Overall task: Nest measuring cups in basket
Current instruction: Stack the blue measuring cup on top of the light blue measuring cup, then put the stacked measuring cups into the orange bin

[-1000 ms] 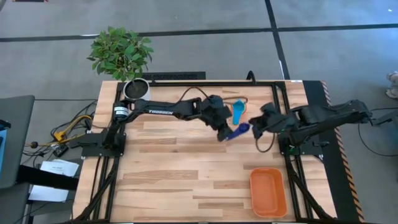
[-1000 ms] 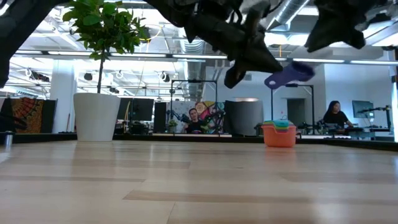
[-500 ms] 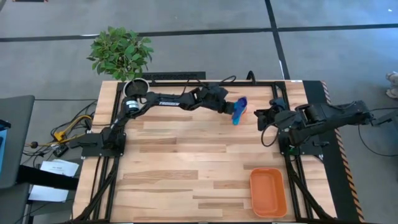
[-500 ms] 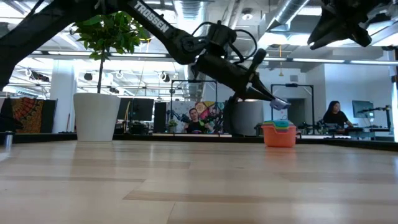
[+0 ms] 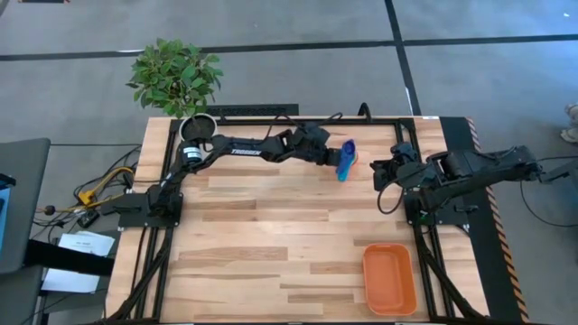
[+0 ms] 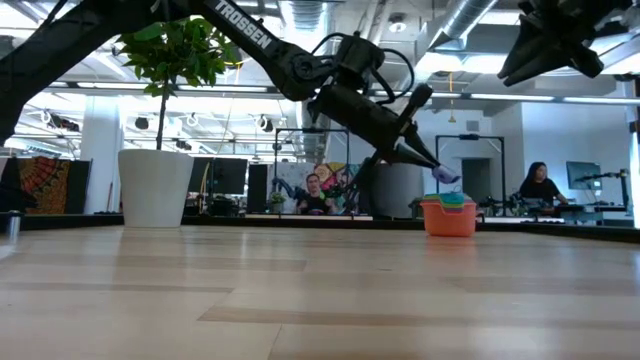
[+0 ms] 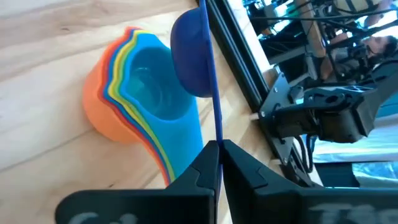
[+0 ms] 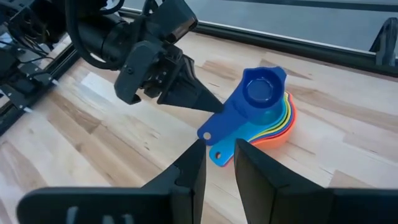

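Nearest the front edge of the pale wooden bench (image 5: 271, 262), at about five o'clock, lies the shallow orange rectangular plastic basket (image 5: 389, 278), with no cup in it. Well beyond it, toward one o'clock near the far edge, stands the nested stack of small plastic measuring cups (image 5: 346, 163), orange outermost and light blue innermost, their flat handles fanned together. The left tool (image 5: 330, 158) reaches in from nine o'clock, shut tight on the flat handle of a dark blue plastic measuring cup (image 8: 249, 99). It holds the bowl just above the mouth of the stack, the handle's long axis running across the tool, toward the front edge. The bowl seems nearly lined up, so a short lowering should seat it. The right tool (image 5: 379, 171) waits at three o'clock of the stack, partly open and holding nothing.
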You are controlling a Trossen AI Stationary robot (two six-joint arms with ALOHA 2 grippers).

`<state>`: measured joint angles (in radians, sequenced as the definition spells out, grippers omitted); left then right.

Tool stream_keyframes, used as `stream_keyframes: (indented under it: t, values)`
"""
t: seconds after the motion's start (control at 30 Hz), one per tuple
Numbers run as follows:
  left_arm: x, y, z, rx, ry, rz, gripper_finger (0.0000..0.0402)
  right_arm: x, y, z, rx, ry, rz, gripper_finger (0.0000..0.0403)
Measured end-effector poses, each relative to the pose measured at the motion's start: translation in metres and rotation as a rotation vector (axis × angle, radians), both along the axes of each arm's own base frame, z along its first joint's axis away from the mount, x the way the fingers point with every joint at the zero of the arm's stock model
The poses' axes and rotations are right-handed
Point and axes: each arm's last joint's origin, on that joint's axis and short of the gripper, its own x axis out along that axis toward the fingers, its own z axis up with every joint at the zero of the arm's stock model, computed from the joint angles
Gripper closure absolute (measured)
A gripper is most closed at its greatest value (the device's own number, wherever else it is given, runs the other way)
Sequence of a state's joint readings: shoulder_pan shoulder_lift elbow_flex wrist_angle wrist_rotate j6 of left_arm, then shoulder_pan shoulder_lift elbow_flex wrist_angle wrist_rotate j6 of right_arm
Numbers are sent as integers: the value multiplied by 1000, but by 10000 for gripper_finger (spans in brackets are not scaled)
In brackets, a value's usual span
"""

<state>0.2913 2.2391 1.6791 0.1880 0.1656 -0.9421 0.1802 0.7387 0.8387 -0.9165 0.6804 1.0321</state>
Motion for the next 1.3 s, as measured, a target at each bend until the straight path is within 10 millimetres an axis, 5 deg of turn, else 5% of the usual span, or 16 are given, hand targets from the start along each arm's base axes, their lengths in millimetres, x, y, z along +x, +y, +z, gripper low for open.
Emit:
stream_keyframes:
  t: [0.53, 1.3]
  values:
    - [1, -2, -14, -113, 42, 29, 359, 0, 0, 0, 18, -9, -5, 294]
    - [1, -7, -8, -13, 5, -328, 229, 23, 11, -19, 227, 78, -29, 294]
